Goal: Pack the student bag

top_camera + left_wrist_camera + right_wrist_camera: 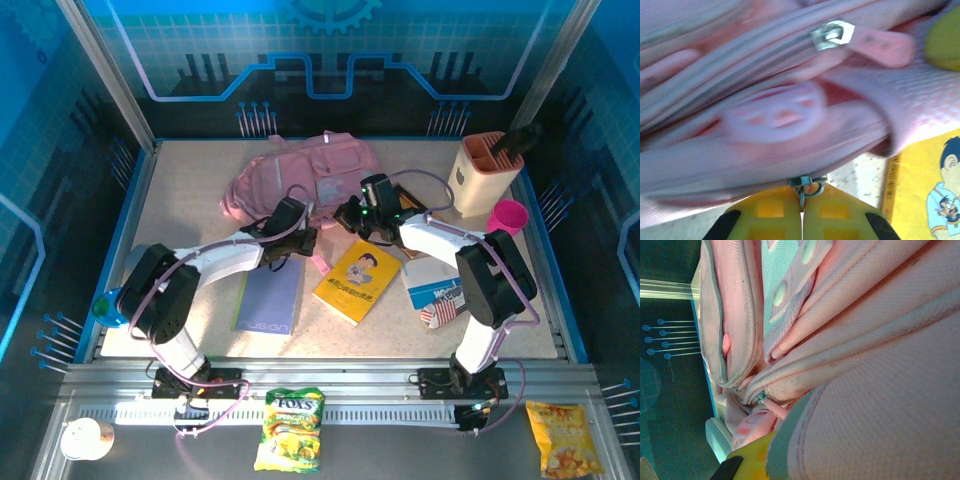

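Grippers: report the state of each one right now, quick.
Left gripper: closed, pinching a metal zipper pull on the backpack.
Right gripper: cannot be told; backpack fabric covers its fingers.

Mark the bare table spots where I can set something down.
Free: the far-left corner beside the student bag; the near strip in front of the yellow book and purple notebook. Crowded: centre, where both arms meet the bag, and the right side around pen holder, pink cup.

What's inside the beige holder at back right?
A dark object sticks out of the beige holder; its walls hide the object's lower part and anything else inside.
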You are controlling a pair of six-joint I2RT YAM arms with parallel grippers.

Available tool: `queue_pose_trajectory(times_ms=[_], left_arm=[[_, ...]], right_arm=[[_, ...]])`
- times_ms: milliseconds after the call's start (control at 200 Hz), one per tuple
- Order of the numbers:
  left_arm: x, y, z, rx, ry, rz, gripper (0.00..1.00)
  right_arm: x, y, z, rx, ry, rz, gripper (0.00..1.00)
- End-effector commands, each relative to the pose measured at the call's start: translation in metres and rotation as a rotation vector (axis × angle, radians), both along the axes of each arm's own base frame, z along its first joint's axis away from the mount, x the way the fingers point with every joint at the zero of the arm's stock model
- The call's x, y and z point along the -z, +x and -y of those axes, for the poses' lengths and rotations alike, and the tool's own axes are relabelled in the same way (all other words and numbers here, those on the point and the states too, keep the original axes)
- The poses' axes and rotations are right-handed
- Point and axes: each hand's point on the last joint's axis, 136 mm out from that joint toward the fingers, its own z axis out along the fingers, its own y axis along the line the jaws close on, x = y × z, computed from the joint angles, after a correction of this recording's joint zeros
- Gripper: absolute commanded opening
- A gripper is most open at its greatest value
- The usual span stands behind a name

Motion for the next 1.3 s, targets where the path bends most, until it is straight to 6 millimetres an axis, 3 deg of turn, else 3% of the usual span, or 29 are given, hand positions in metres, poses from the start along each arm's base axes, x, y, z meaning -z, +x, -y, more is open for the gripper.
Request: queue_pose_trajectory(times_ms=[0,105,205,330,570,1031,1296], left_arm=[[0.008,-0.012,-0.038,-0.107,-0.026,-0.049,0.04],[0.009,-0.017,-0.062,-0.166,-0.112,-0.060,0.03],[0.008,-0.017,-0.073,-0.182,-0.155,-0.047,0.03],[0.003,-0.014,-0.068,-0.132,-0.170,-0.028,0.04],[0.005,-0.007,-0.061,-0.065,-0.146,-0.012,0.19],[-0.005,0.000,-0.064,-0.075,-0.136,0.044,0.29],[-0.015,0.004,-0.067,-0.099,-0.140,0.074,0.29]], right_arm=[[-0.020,0.010,0.004,-0.008,0.017,0.063,0.05],[-0.019,0.010,0.006,-0.008,0.010,0.062,0.05],[-0.020,0.010,0.005,-0.012,0.014,0.063,0.05],[-0.020,0.010,0.003,-0.016,0.020,0.063,0.04],[-0.023,0.010,0.001,-0.022,0.028,0.066,0.05],[-0.023,0.011,0.000,-0.027,0.034,0.061,0.04],[-0.023,0.011,0.000,-0.027,0.035,0.059,0.04]])
